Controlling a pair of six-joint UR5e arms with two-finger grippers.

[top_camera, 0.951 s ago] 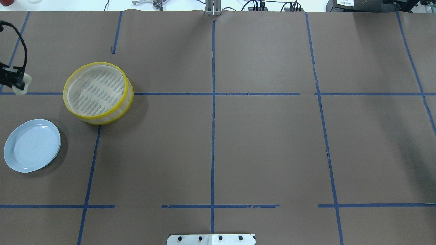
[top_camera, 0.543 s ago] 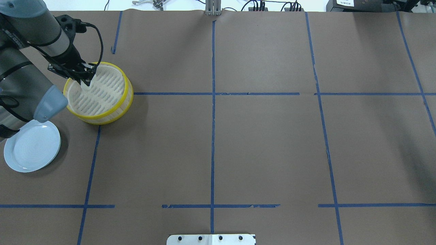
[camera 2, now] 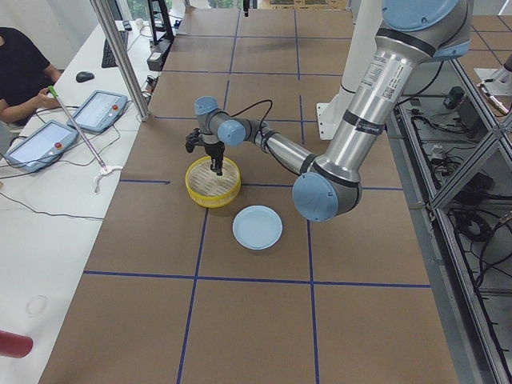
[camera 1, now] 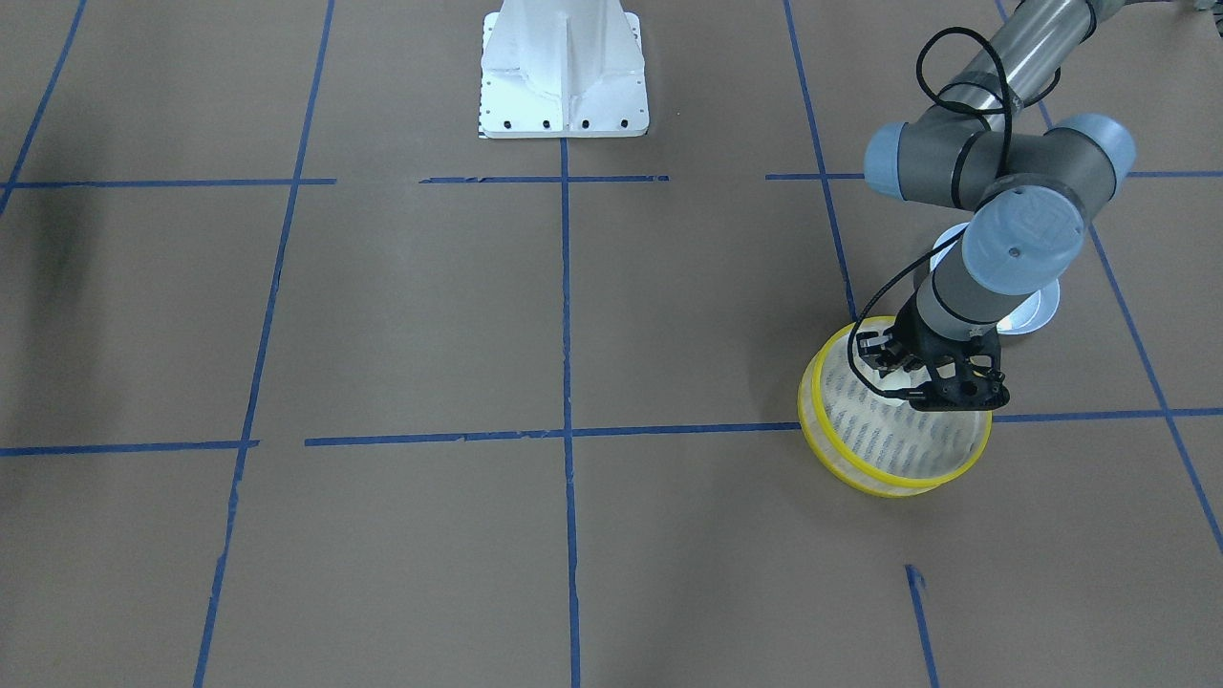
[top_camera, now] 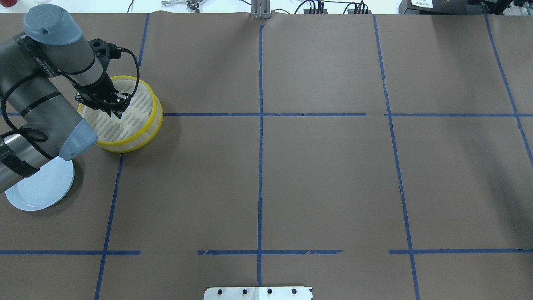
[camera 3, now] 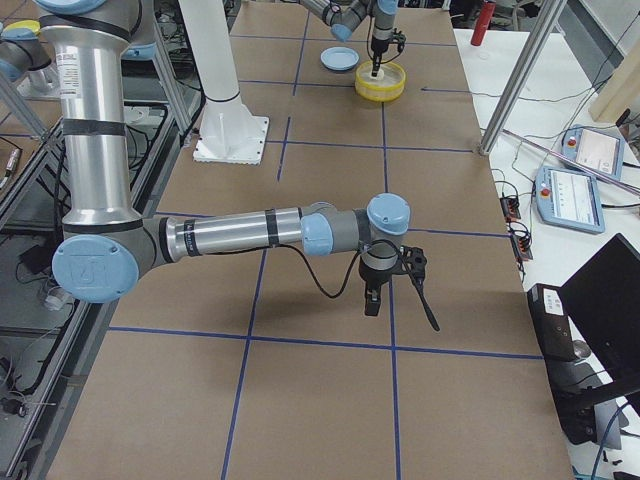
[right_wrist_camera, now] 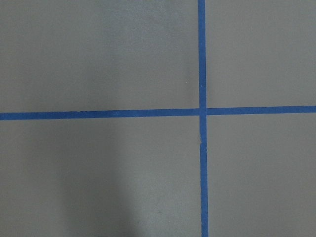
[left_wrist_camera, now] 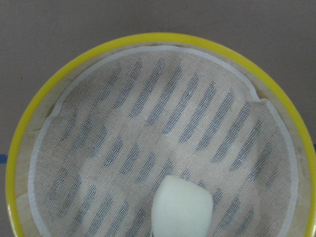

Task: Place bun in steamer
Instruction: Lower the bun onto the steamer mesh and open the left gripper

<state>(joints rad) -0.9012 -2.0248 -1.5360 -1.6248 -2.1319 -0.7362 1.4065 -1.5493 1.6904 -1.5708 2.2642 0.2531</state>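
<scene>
The steamer (top_camera: 155, 118) is a round basket with yellow rims and a slotted pale floor, at the table's left. My left gripper (top_camera: 118, 113) reaches down inside it, a little left of its middle, shut on the bun. In the left wrist view the cream-white bun (left_wrist_camera: 181, 207) hangs just above the steamer's floor, inside the rim (left_wrist_camera: 148, 39). The front-facing view shows the same gripper (camera 1: 893, 384) over the steamer (camera 1: 860, 481). My right gripper (camera 3: 372, 303) shows only in the exterior right view, low over bare table; I cannot tell whether it is open or shut.
A pale blue plate (top_camera: 37, 191) lies on the table near the steamer, partly under my left arm's elbow. Blue tape lines cross the brown table cover. The robot's white base plate (camera 1: 564, 119) stands at the table's robot side.
My left arm has swung in from the left edge with the bun, first to the steamer's left rim, now further in over its floor.
</scene>
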